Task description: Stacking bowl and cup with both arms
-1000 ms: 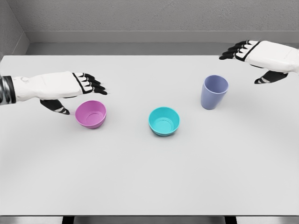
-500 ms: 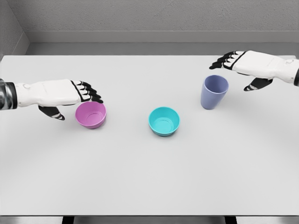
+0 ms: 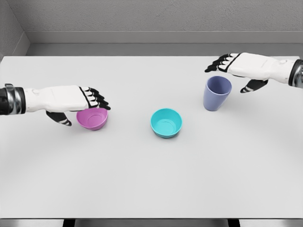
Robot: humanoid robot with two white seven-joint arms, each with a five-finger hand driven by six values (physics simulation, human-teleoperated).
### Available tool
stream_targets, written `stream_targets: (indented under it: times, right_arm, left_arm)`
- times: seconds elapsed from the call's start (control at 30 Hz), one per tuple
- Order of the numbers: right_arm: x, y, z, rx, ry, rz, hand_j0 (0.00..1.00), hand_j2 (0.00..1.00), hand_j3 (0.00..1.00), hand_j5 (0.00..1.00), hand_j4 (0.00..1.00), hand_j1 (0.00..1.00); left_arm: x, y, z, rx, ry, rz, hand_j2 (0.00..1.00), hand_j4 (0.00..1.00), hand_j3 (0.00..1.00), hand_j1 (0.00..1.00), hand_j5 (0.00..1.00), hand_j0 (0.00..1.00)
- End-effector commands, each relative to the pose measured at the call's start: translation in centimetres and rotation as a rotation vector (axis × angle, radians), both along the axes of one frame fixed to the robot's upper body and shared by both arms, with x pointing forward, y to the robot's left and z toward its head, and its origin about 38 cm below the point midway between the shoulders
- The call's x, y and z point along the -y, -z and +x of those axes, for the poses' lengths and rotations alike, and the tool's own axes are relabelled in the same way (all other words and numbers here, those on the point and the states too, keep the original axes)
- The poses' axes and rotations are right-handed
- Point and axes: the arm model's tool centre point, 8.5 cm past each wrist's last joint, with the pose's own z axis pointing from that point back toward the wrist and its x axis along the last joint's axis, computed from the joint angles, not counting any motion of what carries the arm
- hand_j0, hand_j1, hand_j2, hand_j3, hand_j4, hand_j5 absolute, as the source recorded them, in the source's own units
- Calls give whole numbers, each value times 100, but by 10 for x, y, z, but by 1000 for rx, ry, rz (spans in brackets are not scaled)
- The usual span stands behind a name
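A pink bowl (image 3: 94, 119) sits on the white table (image 3: 151, 165) at the left. My left hand (image 3: 81, 108) hovers over its left rim, fingers spread above it and thumb down at its left side, holding nothing. A teal bowl (image 3: 166, 123) stands at the table's middle. To the right is an upright lavender cup (image 3: 217, 93). My right hand (image 3: 232, 72) hangs just above and behind the cup, fingers stretched leftward over its rim, thumb to the cup's right, apart from it.
A grey wall (image 3: 151, 19) runs behind the table's far edge. The table's front edge lies near the bottom of the view.
The left hand has lowered and shifted right over the pink bowl's rim. The right hand has moved left and down, closer to the cup. Bowls and cup have not moved.
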Motion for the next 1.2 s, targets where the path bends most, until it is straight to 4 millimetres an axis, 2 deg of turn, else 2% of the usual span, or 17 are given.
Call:
stream_targets:
  times: [0.0, 0.17, 0.37, 0.7, 1.17]
  right_arm:
    - [-2, 3, -1, -8, -4, 3, 100, 100, 100, 100, 100, 100]
    - [-12, 5, 0, -11, -22, 16, 100, 100, 100, 100, 100, 100]
    - [-16, 9, 0, -20, -31, 15, 100, 100, 100, 100, 100, 100]
    - [-16, 12, 0, -29, -32, 8, 100, 100, 100, 100, 100, 100]
    - [-24, 21, 2, -48, -43, 6, 100, 100, 100, 100, 100, 100]
  left_arm:
    - [0, 2, 0, 5, -1, 17, 100, 100, 100, 100, 100, 100]
    - [2, -12, 4, 44, 7, 27, 100, 100, 100, 100, 100, 100]
    - [7, -14, 3, 61, 26, 40, 100, 100, 100, 100, 100, 100]
    - [22, 1, 3, 37, 51, 43, 100, 100, 100, 100, 100, 100]
    - [10, 11, 10, 18, 9, 66, 100, 100, 100, 100, 100, 100]
